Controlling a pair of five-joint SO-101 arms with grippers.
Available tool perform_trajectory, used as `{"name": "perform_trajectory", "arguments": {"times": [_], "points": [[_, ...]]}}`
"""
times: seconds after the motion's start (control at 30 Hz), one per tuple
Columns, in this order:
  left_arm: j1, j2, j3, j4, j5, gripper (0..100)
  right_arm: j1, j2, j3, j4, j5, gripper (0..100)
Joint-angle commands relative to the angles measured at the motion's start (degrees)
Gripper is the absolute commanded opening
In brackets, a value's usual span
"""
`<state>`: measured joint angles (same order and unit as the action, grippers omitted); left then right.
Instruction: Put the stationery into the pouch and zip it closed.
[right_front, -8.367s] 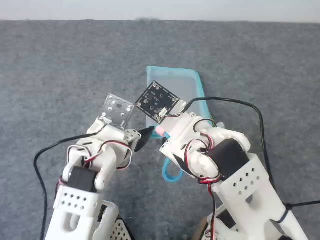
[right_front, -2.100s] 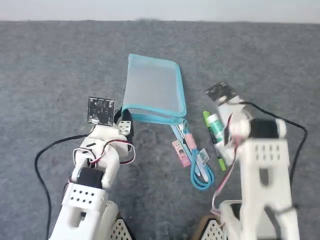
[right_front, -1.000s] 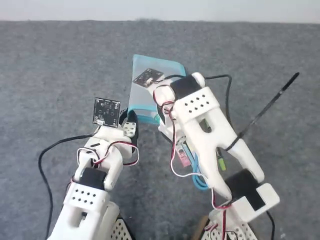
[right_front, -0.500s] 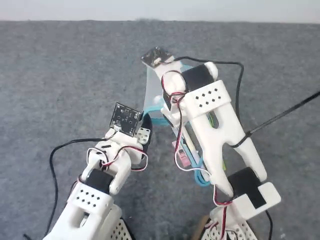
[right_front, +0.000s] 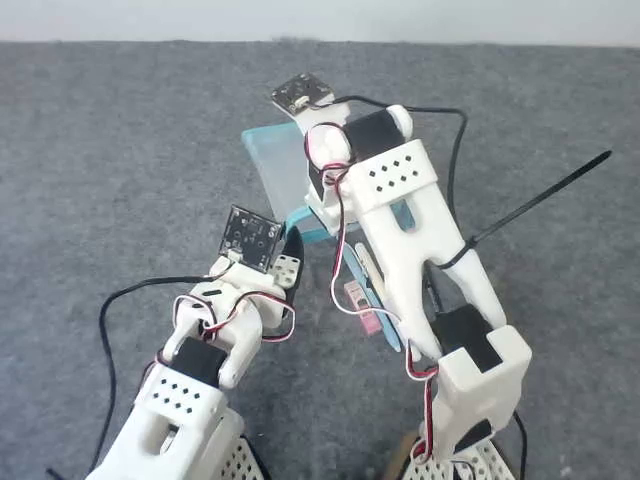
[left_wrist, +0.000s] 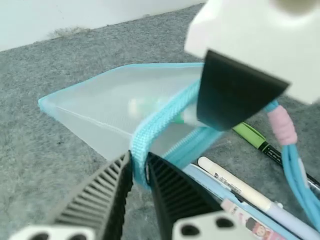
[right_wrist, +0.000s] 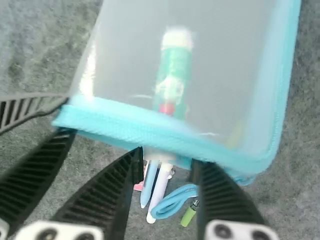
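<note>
Pinching the zipper edge of the pouch (right_front: 272, 170), upper centre of the high view, the left gripper (left_wrist: 137, 162) is clamped narrow. The right gripper (right_wrist: 165, 162) stands apart-jawed at the mouth. One green-and-white stick (right_wrist: 170, 75) is inside; the pens (left_wrist: 235, 182) lie outside and the zip is open.

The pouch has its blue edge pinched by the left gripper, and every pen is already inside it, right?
Not quite. The left gripper does pinch the pouch by its blue edge, but the pens lie outside it, as the left wrist view shows.
</note>
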<state>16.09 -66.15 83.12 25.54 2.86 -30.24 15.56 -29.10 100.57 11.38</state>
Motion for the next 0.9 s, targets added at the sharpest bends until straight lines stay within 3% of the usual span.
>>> {"name": "perform_trajectory", "arguments": {"times": [0.0, 0.2, 0.47, 0.67, 0.87], "points": [[0.44, 0.26, -0.84, -1.58, -0.97, 1, 1.19, -5.76, -3.16, 2.07, 0.79, 20.5], [-4.13, 0.26, -0.92, -1.76, 1.23, 1, 1.36, -15.08, 2.73, 2.15, 1.85, 20.6], [-10.29, -0.09, -1.27, -1.76, 1.41, 1, 9.8, -27.47, 26.46, 0.84, 6.95, 20.6], [-12.13, 0.0, -1.01, -1.67, 1.41, 1, 17.89, -31.6, 48.44, -9.89, 9.76, 20.5], [-12.13, 0.26, -0.84, -1.58, 1.41, 1, 21.23, -31.43, 61.8, -20.88, 11.69, 20.4]]}}
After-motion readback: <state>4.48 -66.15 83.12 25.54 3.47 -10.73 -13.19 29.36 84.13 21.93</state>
